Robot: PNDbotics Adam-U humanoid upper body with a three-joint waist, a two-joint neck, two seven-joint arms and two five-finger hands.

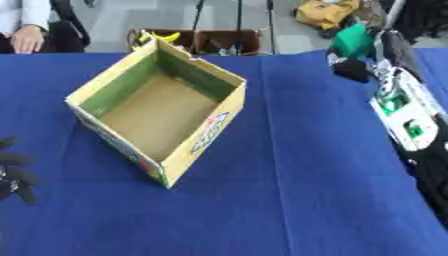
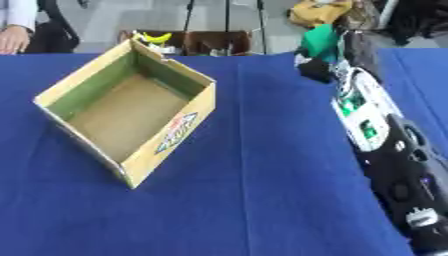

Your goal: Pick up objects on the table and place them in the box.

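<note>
An open cardboard box point(image 1: 223, 117) with a bare brown floor stands askew on the blue table point(image 1: 297, 190), left of centre. Nothing shows inside it. My right arm point(image 2: 359, 112) runs up the right side to the table's far right edge. There my right hand point(image 2: 315, 70) looks curled round a green object point(image 2: 319, 40), held up above the cloth; blur hides how the fingers sit. My left hand point(image 1: 13, 175) hovers at the lower left edge in the left eye view, dark fingers spread and holding nothing.
Beyond the table's far edge stand brown crates point(image 1: 227, 40) with something yellow point(image 1: 164, 36) in one. A yellow bag point(image 1: 325, 12) lies on the floor. A seated person's hand point(image 1: 26, 39) shows at the far left.
</note>
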